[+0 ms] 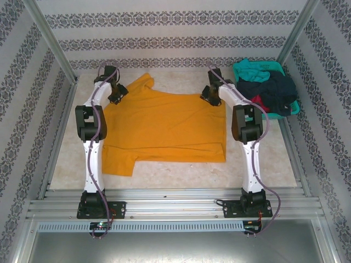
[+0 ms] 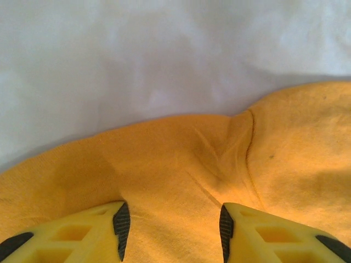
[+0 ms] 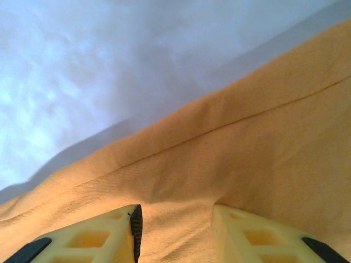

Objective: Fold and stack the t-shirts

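At the far left of the table [image 1: 175, 176], the left gripper [image 1: 117, 92] sits over the shoulder area of the orange-yellow t-shirt [image 1: 170, 123], close to its far sleeve. In the left wrist view its yellow fingers [image 2: 82, 233] stand wide apart with creased orange cloth lying between the black pads. They are not closed on the cloth. The shirt lies spread flat across the middle of the table, between the two arms, with its other sleeve pointing toward the near left. At the shirt's far right corner is the right gripper [image 1: 209, 93]. In the right wrist view its fingers [image 3: 258, 233] are also spread apart over the cloth near the hem, and they grasp nothing. Further right, in the far right corner, the teal basket [image 1: 295, 107] holds the other shirts in a heap: a teal t-shirt [image 1: 253, 72], a dark navy t-shirt [image 1: 271, 87] and a red t-shirt [image 1: 258, 102].
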Tool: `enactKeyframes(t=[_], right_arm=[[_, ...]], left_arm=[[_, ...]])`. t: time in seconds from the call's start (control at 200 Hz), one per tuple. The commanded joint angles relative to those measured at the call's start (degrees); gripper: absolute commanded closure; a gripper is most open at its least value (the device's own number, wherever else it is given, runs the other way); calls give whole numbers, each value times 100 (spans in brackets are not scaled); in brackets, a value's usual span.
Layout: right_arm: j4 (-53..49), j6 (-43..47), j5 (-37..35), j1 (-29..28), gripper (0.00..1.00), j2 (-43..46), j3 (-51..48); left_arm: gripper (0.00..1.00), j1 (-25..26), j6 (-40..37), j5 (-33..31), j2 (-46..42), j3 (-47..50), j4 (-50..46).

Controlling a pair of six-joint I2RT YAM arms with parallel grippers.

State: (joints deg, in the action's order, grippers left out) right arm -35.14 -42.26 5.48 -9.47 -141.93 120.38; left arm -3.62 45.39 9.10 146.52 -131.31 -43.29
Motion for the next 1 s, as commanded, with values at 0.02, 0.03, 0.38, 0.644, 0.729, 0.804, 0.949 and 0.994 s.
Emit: enactKeyframes(t=[0.02, 0.03, 0.38, 0.644, 0.729, 0.804, 0.949, 0.994], right_arm=[[-657, -130, 355, 97, 59, -710, 1018], [-676, -139, 381, 95, 59, -759, 1127], [-492, 27, 791, 109, 44, -590, 2091], [547, 645, 547, -94, 33, 1780, -1032], [834, 607, 493, -147, 32, 2581, -2157], [904, 606, 421, -215, 31, 3256, -3020], [902, 602, 128, -314, 31, 4434, -4535], [937, 554, 105, -318, 31, 4725, -4952]], left_arm=[[48, -145, 180, 1, 634, -799, -742], [47, -147, 190, 5, 677, -853, -760], [39, -218, -2, 108, 236, -1470, -967], [26, -185, -149, -509, -1917, 535, -616], [22, -161, -93, -617, -2795, 1661, -359], [18, -150, 8, -711, -3576, 2718, -173], [13, -156, 211, -893, -5115, 4778, -38], [13, -155, 307, -952, -5465, 5304, -151]])
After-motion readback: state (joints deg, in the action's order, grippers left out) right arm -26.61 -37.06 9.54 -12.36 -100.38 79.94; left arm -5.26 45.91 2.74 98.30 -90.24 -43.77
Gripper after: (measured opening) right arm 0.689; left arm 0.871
